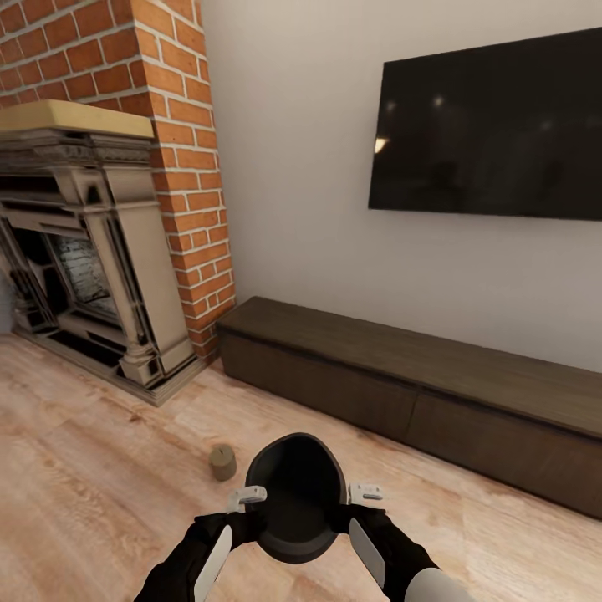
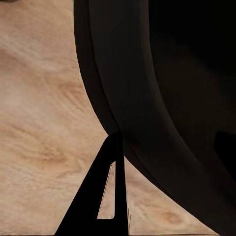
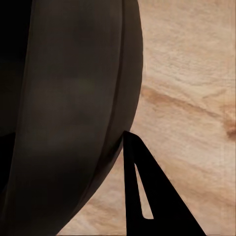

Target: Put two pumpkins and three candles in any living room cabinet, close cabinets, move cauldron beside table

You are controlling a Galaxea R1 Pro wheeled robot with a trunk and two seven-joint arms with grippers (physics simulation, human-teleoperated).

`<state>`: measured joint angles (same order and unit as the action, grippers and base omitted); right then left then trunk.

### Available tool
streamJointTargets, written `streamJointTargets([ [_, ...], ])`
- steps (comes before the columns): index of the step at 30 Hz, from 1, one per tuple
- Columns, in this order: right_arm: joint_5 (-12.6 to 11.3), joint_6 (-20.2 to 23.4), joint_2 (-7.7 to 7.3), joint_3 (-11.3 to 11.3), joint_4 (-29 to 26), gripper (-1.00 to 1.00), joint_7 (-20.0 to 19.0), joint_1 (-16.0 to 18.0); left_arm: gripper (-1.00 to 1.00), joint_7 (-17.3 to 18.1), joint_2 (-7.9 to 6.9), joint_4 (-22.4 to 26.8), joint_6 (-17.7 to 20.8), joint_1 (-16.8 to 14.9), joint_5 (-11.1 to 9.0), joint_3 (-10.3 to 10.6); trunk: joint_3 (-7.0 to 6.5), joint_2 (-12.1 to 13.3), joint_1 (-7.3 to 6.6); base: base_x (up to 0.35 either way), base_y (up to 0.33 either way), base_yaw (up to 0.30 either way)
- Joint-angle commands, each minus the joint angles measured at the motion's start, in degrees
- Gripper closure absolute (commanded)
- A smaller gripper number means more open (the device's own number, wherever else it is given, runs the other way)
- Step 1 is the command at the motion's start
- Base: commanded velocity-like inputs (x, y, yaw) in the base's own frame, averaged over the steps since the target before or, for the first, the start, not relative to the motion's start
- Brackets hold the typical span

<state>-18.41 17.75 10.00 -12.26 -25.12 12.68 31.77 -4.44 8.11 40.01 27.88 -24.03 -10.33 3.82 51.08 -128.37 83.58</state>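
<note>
I hold the cauldron (image 1: 294, 495) between my two arms, above the wood floor (image 1: 92, 485). My left end effector (image 1: 247, 510) is clenched on its left rim and my right end effector (image 1: 361, 505) on its right rim; in each wrist view one dark finger (image 2: 105, 194) lies against the cauldron's curved wall (image 2: 162, 98), and likewise on the right (image 3: 142, 191) (image 3: 73, 108). A candle (image 1: 222, 462) stands on the floor just left of the cauldron, apart from it. Beyond the cauldron runs the cabinet (image 1: 418, 376), its fronts shut, along the white wall. A dark screen (image 1: 493, 125) hangs above the cabinet. At the cabinet's left end rises a brick column (image 1: 184, 159), with a fireplace (image 1: 84, 242) beside it. The floor between cauldron and cabinet is bare.
</note>
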Motion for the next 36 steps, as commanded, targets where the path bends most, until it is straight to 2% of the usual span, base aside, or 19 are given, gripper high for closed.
streamJointTargets([
  [1,-1.6,0.1,0.0,-0.6,-1.1,1.0,-0.6,0.0,1.0,-0.5,-0.02,0.1,0.3,0.0,-0.5,0.4,0.05,0.0,-0.04,-0.202,0.0,0.292],
  [29,-1.6,0.1,0.0,-0.6,-1.2,1.0,-0.6,0.0,1.0,-0.5,-0.02,0.2,0.3,0.0,-0.5,0.4,0.05,0.0,-0.04,-0.214,0.0,0.292],
  [36,-1.6,0.1,0.0,-0.6,-1.4,1.0,-0.6,0.0,1.0,-0.5,-0.02,0.2,0.3,0.0,-0.5,0.4,0.05,0.0,-0.04,-0.096,0.0,0.292],
])
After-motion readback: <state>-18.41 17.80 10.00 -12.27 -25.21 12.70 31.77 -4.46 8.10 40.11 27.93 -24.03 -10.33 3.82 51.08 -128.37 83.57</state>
